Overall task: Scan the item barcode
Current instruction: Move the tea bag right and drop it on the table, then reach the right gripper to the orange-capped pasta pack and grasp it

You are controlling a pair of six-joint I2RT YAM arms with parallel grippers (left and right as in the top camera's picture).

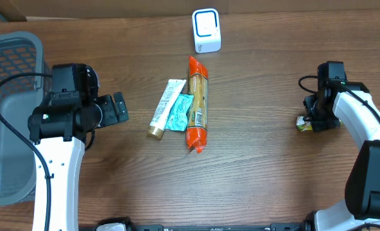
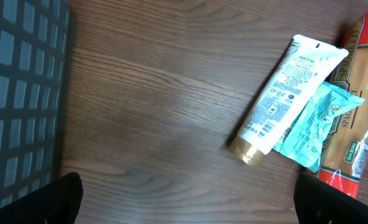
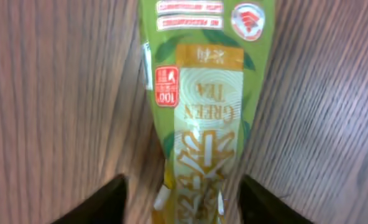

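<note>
My right gripper (image 3: pixel 190 194) stands open astride the tea packet (image 3: pixel 199 124), not pinching; I judge it light, soft, slick, so I'd pinch mid-body; left gripper (image 2: pixel 187 194) open, empty.

Tea packet (image 3: pixel 199 93) green, gold panel; spaghetti bag (image 1: pixel 197 106) orange; tube (image 1: pixel 165 106) white, gold-capped

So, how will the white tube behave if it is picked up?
Probably squashy: the tube looks like soft plastic, flat at its crimped end. Its glossy skin may slip in a grip. The round gold cap could let it roll a little, though the flat end should limit that.
</note>
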